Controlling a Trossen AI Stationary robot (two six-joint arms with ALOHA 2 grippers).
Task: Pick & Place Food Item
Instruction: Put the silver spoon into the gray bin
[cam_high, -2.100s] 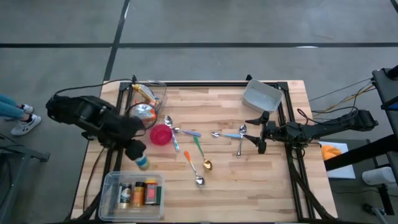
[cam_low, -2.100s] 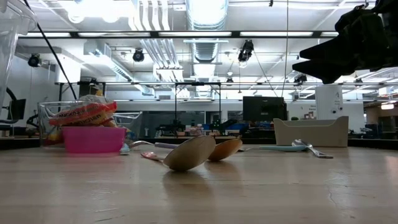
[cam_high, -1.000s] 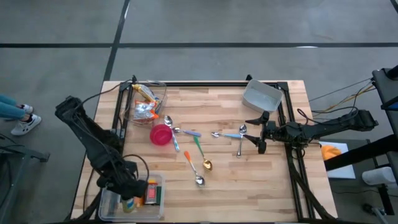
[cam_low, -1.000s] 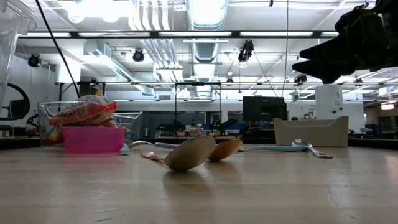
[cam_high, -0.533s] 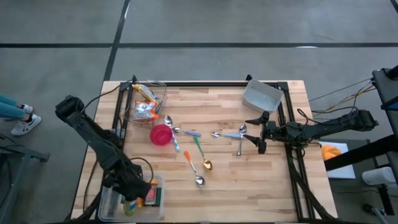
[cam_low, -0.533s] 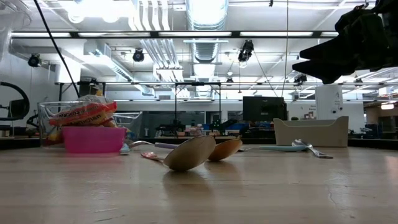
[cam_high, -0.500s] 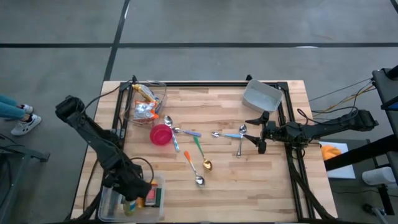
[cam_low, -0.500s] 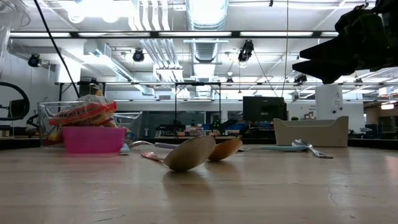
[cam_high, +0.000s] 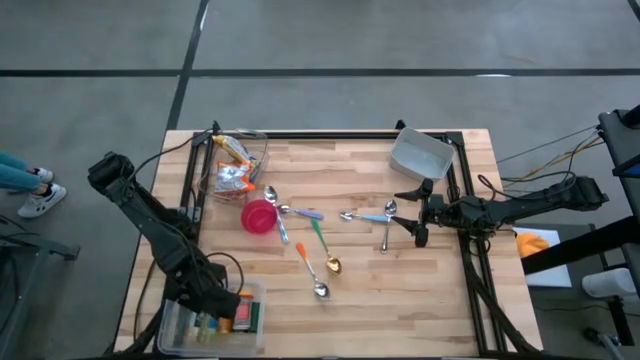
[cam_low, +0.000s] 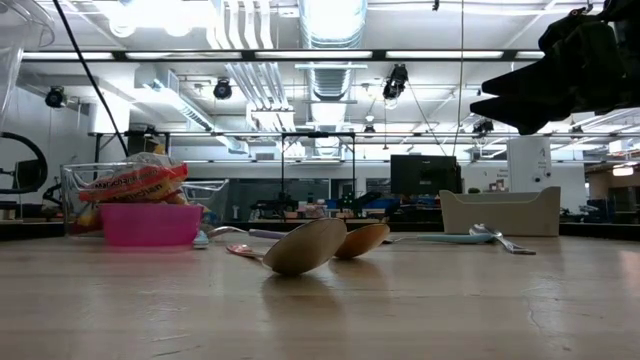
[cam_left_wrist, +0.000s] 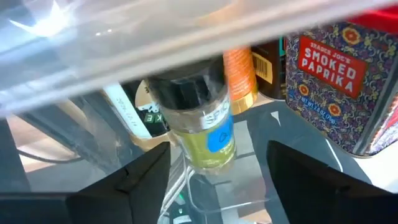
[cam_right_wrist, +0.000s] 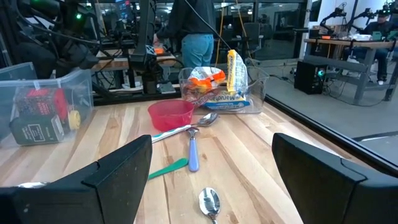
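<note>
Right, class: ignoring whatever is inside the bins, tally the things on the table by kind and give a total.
Spoons: 6
Clear plastic bins: 2
Pink bowl: 1
Grey tray: 1
Total: 10

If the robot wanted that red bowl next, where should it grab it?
Probably by the rim. The red bowl sits upright and open-topped on the table, so coming straight down with one jaw inside and one outside the wall suits it. The side away from the spoon looks best, since that spoon lies close against the bowl.
</note>
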